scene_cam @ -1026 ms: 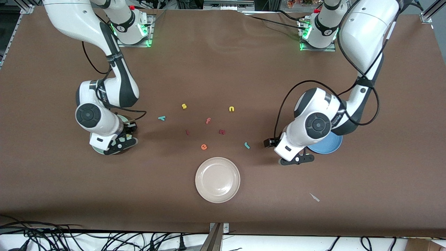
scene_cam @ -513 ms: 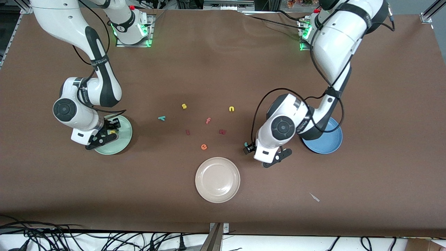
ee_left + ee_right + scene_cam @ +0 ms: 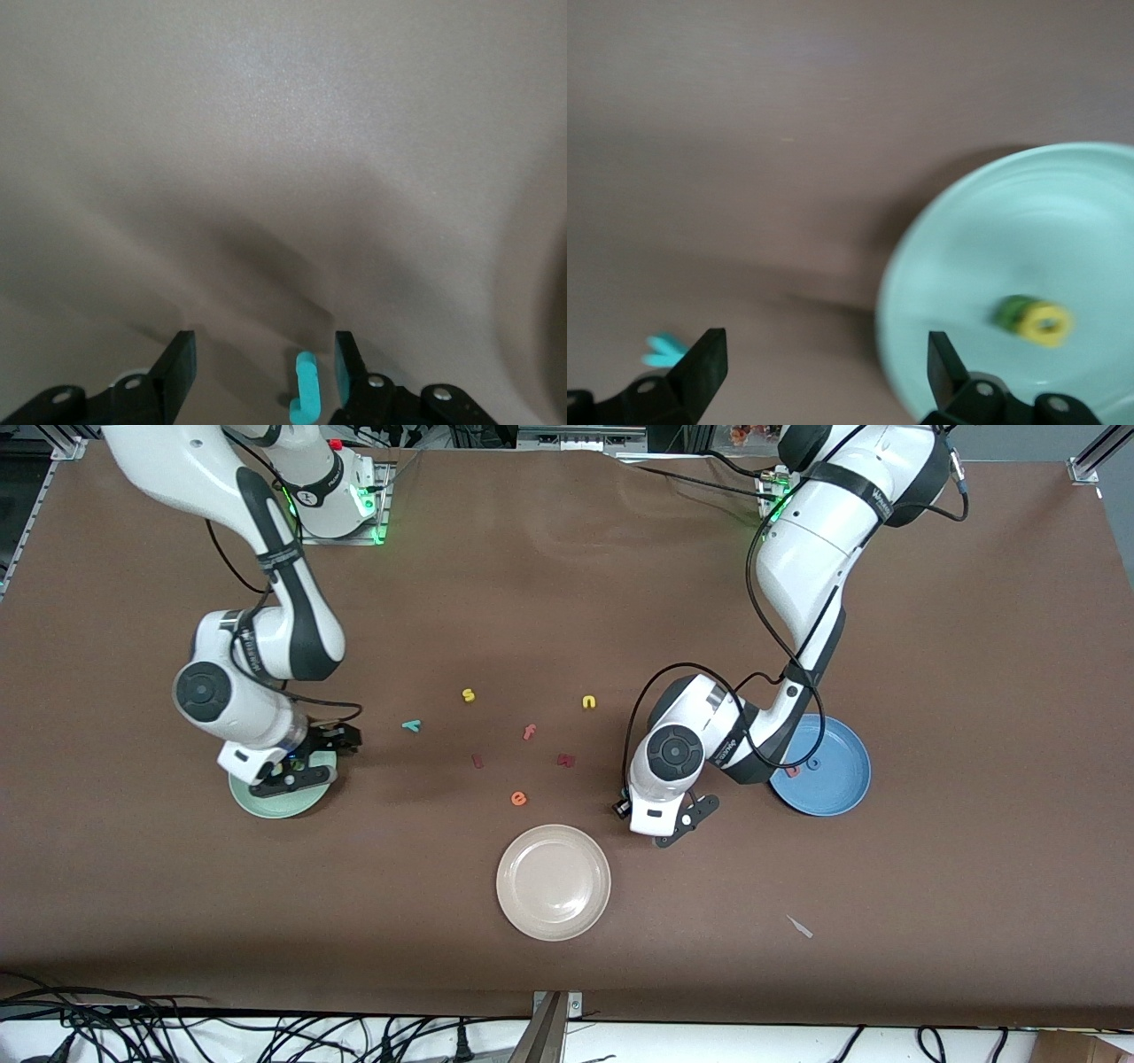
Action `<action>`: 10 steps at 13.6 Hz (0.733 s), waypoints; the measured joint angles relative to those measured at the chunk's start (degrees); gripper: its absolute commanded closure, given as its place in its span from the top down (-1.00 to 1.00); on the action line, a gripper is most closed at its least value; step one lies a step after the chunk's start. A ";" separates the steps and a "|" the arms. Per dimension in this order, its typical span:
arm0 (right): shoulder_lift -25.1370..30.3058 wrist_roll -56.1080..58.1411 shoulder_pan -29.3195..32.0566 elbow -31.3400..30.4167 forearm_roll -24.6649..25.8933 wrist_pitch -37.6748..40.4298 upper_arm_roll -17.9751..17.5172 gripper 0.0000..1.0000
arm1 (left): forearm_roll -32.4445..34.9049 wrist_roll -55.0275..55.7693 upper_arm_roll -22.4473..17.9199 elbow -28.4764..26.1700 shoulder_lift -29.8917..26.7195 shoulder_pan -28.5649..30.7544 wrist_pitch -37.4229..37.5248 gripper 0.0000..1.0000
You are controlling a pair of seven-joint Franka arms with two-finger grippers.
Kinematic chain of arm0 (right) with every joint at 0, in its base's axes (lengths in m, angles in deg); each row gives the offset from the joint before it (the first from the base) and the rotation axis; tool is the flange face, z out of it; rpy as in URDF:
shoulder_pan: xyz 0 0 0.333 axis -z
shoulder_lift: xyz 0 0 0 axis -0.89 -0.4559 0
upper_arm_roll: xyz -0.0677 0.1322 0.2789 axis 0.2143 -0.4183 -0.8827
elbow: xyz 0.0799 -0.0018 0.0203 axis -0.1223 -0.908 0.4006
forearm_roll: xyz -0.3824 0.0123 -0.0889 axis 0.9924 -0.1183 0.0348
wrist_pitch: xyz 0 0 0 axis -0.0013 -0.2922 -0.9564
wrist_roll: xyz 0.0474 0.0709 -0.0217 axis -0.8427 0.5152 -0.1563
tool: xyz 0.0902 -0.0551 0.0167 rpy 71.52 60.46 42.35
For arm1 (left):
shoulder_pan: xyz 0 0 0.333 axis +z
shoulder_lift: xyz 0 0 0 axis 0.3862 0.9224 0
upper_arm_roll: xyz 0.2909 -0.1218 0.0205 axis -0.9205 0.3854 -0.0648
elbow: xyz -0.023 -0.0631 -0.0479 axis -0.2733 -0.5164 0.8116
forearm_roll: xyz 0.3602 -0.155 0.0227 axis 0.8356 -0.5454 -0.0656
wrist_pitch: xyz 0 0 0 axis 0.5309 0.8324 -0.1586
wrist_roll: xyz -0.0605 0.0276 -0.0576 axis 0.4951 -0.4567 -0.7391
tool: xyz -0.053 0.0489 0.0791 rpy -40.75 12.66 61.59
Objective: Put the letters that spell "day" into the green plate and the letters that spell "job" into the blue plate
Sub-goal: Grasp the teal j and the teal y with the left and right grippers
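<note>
Left gripper (image 3: 259, 376) low over bare table between cream plate (image 3: 554, 881) and blue plate (image 3: 833, 790), fingers apart around teal j (image 3: 304, 388), salmon b (image 3: 794, 771) in blue plate, right gripper (image 3: 824, 372) spread wide over green plate (image 3: 966, 266) rim, yellow a (image 3: 1045, 323) and green d (image 3: 1013, 311) inside, teal y (image 3: 412, 726) beside green plate on open table.

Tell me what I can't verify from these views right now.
- Teal j: hidden under the left gripper in the front view.
- Green plate: the right gripper hides its letters in front; blurred in the right wrist view.
- Blue plate: partly behind the left arm.
</note>
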 measured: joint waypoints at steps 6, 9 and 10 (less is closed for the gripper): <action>0.46 -14.88 -1.60 -9.54 0.00 -12.44 -6.69 1.00 | -2.65 0.91 0.16 -0.01 0.21 -0.25 -2.75 -0.26; 0.47 -17.95 -3.37 -10.27 0.00 -12.53 -6.78 1.00 | -2.89 1.19 0.34 -0.13 0.30 -1.25 -2.70 -1.00; 0.43 -18.40 -3.65 -10.50 0.00 -12.53 -6.79 0.99 | -2.96 1.32 0.34 -0.12 0.29 -1.48 -2.70 -1.00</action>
